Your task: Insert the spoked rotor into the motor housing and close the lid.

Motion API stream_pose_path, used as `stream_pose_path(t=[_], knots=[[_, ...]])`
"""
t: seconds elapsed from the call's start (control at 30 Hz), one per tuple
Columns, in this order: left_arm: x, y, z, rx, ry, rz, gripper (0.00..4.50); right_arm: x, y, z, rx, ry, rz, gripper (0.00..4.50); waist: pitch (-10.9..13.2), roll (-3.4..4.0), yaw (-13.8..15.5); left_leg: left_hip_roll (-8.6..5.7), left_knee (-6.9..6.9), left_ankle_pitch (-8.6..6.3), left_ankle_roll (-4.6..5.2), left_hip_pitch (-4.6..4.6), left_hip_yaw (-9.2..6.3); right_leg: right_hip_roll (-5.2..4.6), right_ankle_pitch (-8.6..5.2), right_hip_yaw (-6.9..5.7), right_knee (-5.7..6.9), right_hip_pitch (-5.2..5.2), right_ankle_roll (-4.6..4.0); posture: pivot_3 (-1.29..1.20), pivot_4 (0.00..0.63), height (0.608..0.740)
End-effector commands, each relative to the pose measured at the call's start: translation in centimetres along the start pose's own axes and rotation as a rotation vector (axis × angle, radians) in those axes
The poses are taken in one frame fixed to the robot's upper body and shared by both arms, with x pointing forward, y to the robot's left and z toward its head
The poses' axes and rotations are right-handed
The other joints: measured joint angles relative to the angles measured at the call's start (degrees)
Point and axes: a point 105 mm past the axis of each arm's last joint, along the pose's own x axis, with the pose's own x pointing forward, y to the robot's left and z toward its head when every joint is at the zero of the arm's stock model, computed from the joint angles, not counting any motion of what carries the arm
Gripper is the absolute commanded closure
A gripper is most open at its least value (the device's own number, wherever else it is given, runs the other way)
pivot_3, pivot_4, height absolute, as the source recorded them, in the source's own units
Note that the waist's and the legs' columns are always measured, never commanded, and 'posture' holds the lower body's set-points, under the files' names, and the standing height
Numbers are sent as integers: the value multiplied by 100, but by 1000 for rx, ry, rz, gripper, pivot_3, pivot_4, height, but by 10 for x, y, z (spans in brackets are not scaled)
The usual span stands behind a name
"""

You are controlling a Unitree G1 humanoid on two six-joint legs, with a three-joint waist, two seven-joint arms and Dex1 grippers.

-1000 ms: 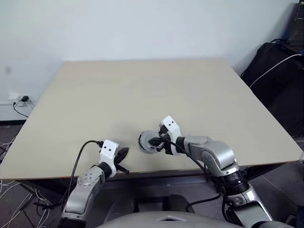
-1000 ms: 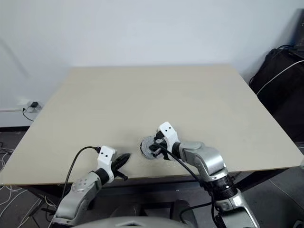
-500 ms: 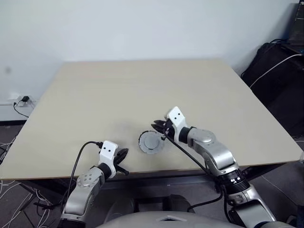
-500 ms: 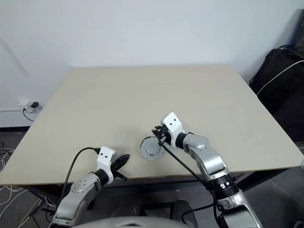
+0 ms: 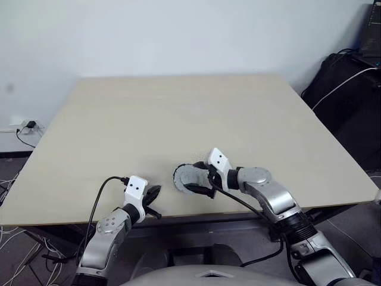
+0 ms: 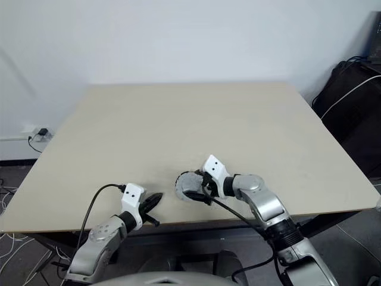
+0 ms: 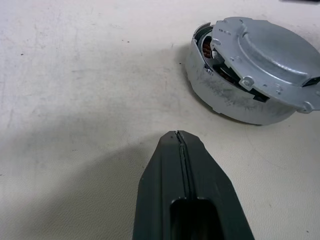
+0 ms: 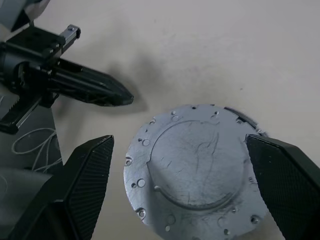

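The table (image 5: 178,113) fills the frame centre. The motor housing (image 7: 220,95), with the lid (image 8: 192,165) seated slightly askew on top, lies at lower centre. The right gripper (image 8: 185,200) straddles the lid, fingers wide apart. The left gripper (image 7: 180,145), lower left, is fully closed, empty.

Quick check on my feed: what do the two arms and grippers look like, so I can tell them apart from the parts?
Both arms have silver-grey segments with black joints. Each wrist carries a white block with small dark dots, and a black cable runs along it. The left gripper and right gripper each have two black, tapered fingers.
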Motion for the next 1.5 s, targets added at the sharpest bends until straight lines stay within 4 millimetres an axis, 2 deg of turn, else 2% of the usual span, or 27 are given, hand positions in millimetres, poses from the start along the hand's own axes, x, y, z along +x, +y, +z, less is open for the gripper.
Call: stream_pose_path(t=[0.03, 0.27, 0.67, 0.77, 1.17, 1.4, 1.5], knots=[[-2, 2, 15, 23, -56, 9, 4500, 3, -5, 13, -52, -25, 8, 25, -2, -3, 1, 0, 0, 1, -1, 0, 2, -1, 2, 2, 1, 1, 0, 0, 0, 740], [-5, 3, 15, 19, -59, 23, 4500, 12, -10, 11, -57, -5, 18, 25, -4, -3, 1, 0, -1, 1, -2, 0, 1, -1, 3, 4, 1, -3, -2, 0, 0, 740], [-6, 5, 15, 16, -64, 38, 4500, 17, -11, -5, -72, 58, 18, 25, -13, 3, -1, 0, -1, -4, -12, 0, 1, -3, 4, 5, 2, -6, -3, 0, 0, 740], [-6, 5, 15, 15, -64, 38, 4500, 16, -12, -2, -72, 41, 11, 598, -15, 3, -2, 0, -1, -3, -13, 1, 1, -2, 4, 5, 2, -6, -4, 0, 0, 740], [-3, 3, 17, 17, -64, 23, 4500, 13, -13, 14, -23, -61, -16, 4487, -37, 9, -15, 1, -1, 0, -15, 2, 1, 0, 6, 6, 6, -3, -7, 0, 0, 740], [-4, 3, 18, 21, -63, 21, 4500, 12, -15, 19, 10, -87, -30, 4487, -38, 10, -13, 0, 0, 0, -15, 2, 1, 1, 7, 6, 6, -4, -6, 0, 0, 740], [-4, 3, 19, 21, -63, 21, 4500, 10, -13, 19, -21, -81, -18, 3879, -39, 11, -14, 0, 0, 0, -15, 2, 1, 1, 7, 6, 6, -4, -6, 0, 0, 740]])
